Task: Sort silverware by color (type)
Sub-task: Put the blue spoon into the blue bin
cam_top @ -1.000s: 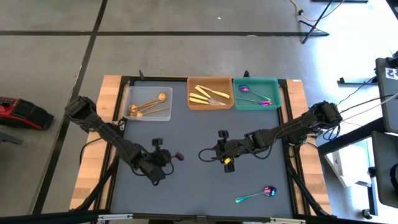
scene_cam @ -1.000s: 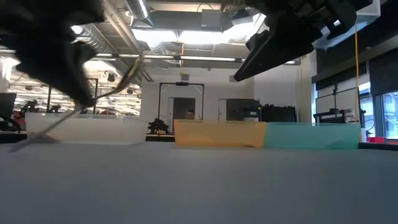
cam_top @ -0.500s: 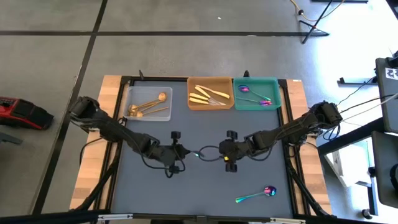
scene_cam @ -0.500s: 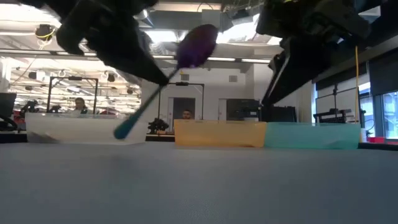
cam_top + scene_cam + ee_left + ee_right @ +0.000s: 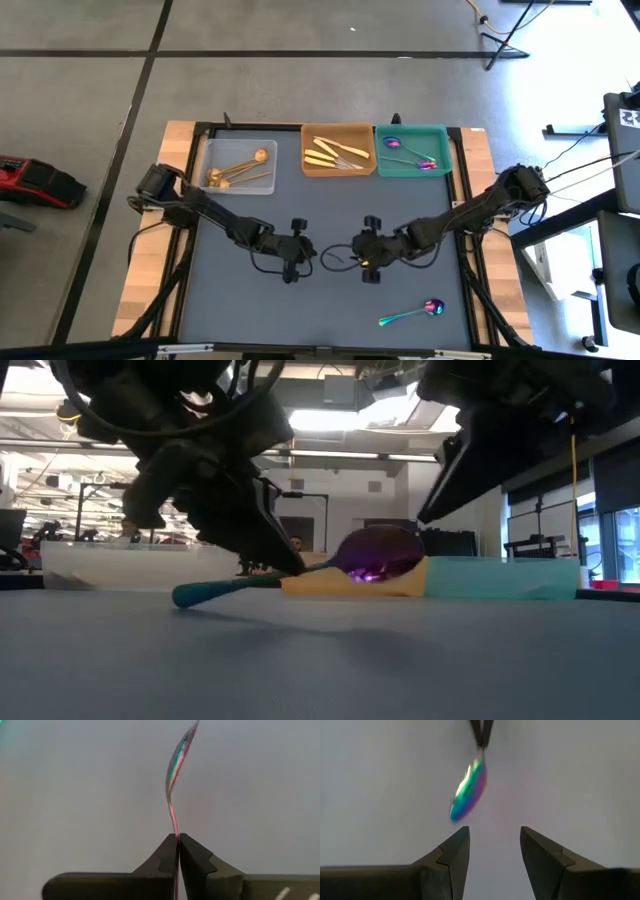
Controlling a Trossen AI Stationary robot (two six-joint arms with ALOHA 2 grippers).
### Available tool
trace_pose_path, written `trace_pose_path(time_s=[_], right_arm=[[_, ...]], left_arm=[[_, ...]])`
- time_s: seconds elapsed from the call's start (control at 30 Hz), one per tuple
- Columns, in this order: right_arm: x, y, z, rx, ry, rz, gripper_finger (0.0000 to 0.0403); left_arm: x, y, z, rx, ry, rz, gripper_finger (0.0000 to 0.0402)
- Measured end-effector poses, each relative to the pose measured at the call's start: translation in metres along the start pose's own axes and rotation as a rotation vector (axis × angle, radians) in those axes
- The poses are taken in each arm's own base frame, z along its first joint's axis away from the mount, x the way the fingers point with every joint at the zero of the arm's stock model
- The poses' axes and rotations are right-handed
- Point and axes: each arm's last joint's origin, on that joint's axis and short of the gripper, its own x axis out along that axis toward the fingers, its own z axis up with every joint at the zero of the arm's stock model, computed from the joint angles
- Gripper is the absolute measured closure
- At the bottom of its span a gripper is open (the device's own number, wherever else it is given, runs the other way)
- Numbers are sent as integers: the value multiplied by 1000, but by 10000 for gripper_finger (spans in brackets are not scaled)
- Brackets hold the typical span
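While the iridescent spoon (image 5: 176, 765) hangs over mid-table, its handle is pinched in the closed left gripper (image 5: 178, 840), whose arm hides that handle from above. The right gripper (image 5: 494, 847) gapes empty just beside the bowl. Another iridescent spoon (image 5: 412, 315) lies near the table's (image 5: 250, 310) front edge.

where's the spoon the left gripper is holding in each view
high view: held spoon mid-table, between the left gripper and right gripper.
low view: spoon centre, just above the table, purple bowl toward the right.
left wrist view: spoon sticking out from the shut fingers.
right wrist view: its bowl just beyond the open fingers.
shared landmark: the left gripper's tips pinching the handle.
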Motion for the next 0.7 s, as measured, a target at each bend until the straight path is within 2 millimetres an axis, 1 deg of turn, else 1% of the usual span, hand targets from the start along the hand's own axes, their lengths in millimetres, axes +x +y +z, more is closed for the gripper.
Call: trace_pose_path(time_s=[0.1, 0.23, 0.33, 0.4, 0.5, 0.6, 0.7], right_arm=[[4, 0, 1, -26, -25, -43, 237], [12, 3, 2, -44, -47, -25, 237], [20, 8, 6, -73, -102, 11, 226], [26, 11, 9, -107, -148, 29, 210], [40, 11, 11, -138, -183, 24, 179], [53, 1, 15, -106, -217, 6, 154], [66, -10, 18, -46, -240, -15, 146]], left_arm=[[2, 3, -1, -9, 6, 8, 366], [3, 8, -1, -64, 11, 20, 329], [0, 7, -3, -73, 48, 16, 311], [-10, 4, -3, -57, 90, 1, 307], [-31, -2, -1, -58, 133, 8, 306], [-48, -11, -4, -76, 180, 64, 306], [-58, -24, -12, -67, 162, 131, 306]])
